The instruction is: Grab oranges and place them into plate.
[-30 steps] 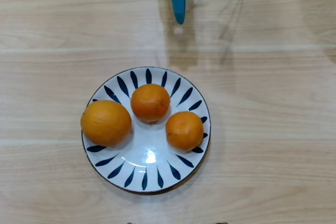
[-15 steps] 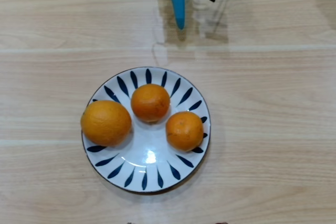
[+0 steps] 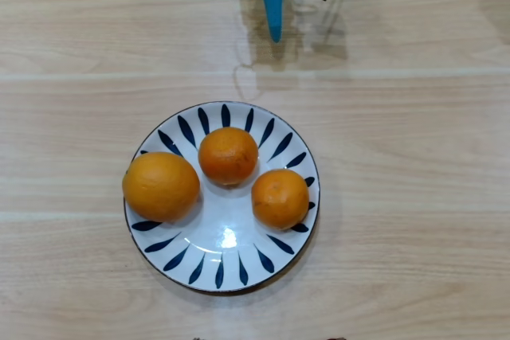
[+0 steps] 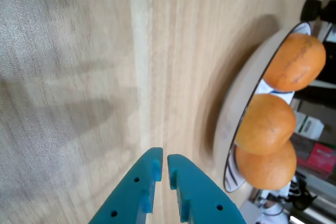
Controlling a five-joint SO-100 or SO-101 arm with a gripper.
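1. While the blue gripper [image 3: 275, 33] sits at the top edge of the overhead view, pointing down toward the plate [image 3: 239, 264] and well apart from it, all three oranges [image 3: 228, 156] lie on the plate
2. Seen from the wrist view, the gripper [image 4: 162, 161] has its jaws nearly pressed together, holding nothing, above bare wooden table [image 4: 68, 77]; plate [image 4: 231, 129] and oranges [image 4: 265, 124] sit at right

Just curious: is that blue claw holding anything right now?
Nothing. The gripper is shut and empty; all three oranges sit on the plate.
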